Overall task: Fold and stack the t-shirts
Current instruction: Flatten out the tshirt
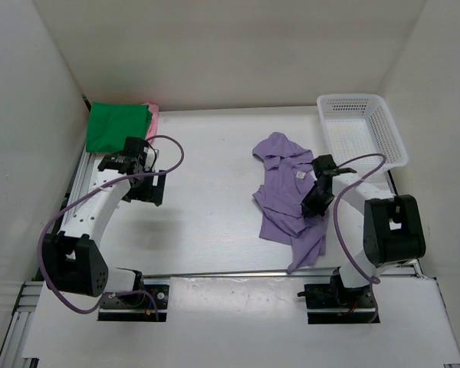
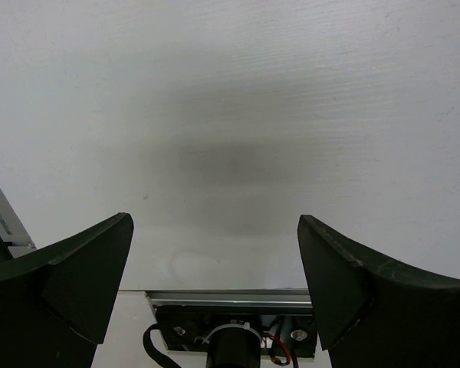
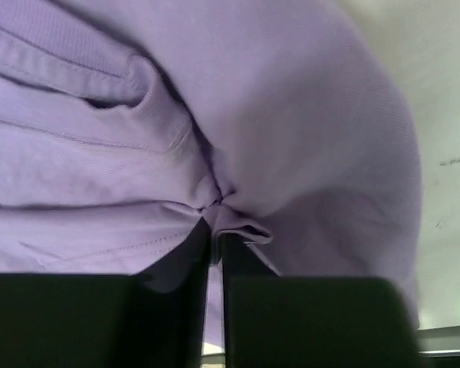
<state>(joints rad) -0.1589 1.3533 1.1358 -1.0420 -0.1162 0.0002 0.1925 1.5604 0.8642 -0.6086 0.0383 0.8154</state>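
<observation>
From above, the light purple t-shirt (image 1: 280, 192) lies rumpled on the right half of the surface (image 1: 207, 222). The right gripper (image 1: 316, 201) is down on its right edge, and the white basket (image 1: 385, 146) stands in the far right corner. The green t-shirt (image 1: 116, 126) sits folded on the pink t-shirt (image 1: 154, 115) in the far left corner, beside the left gripper (image 1: 144, 184). The left wrist view shows that gripper spread wide over bare surface, holding nothing, while the right wrist view shows the other one pinched narrow on a bunched fold of purple cloth.

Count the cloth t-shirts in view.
3: folded bright green cloth shirt far left; pink one peeking out beside it; crumpled light purple shirt centre-right, pinched by the right gripper. Others may be hidden underneath.
</observation>
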